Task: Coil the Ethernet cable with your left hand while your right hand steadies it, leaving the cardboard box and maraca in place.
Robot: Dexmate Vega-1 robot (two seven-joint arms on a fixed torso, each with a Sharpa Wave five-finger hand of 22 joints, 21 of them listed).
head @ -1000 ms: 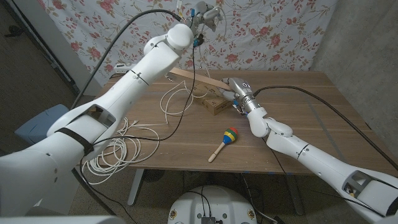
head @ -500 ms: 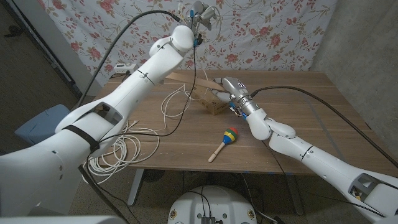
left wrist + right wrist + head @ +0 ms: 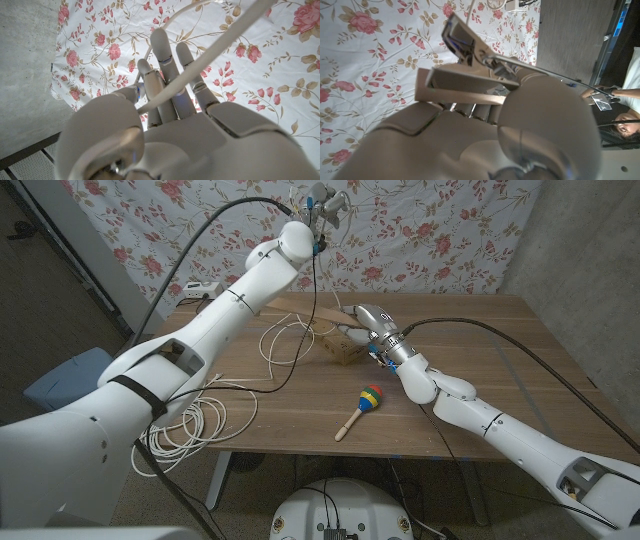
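**A:** I'm starting at my left. Loose loops of the white Ethernet cable (image 3: 195, 425) are hanging off the table's (image 3: 500, 370) near-left edge, and more of it is snaking across the wood toward the middle. My left hand (image 3: 326, 202) is raised high in front of the floral backdrop (image 3: 450, 230), and in the left wrist view a white strand is crossing its fingers (image 3: 165, 55), so I'm judging it's holding the cable up there.

**B:** And further right?

**A:** The cardboard box (image 3: 343, 346) is sitting mid-table with one long flap sticking out. My right hand (image 3: 368, 323) is moving close to it; in the right wrist view its fingers are closed around that flap, though I can't tell whether it's also pinning the cable. The maraca (image 3: 362, 406) is lying nearer me, apart from both.

**B:** How is the cable behaving?

**A:** I'm reading it as light, limp and springy, probably slippery. I'd take it close to the last loop, not far along.
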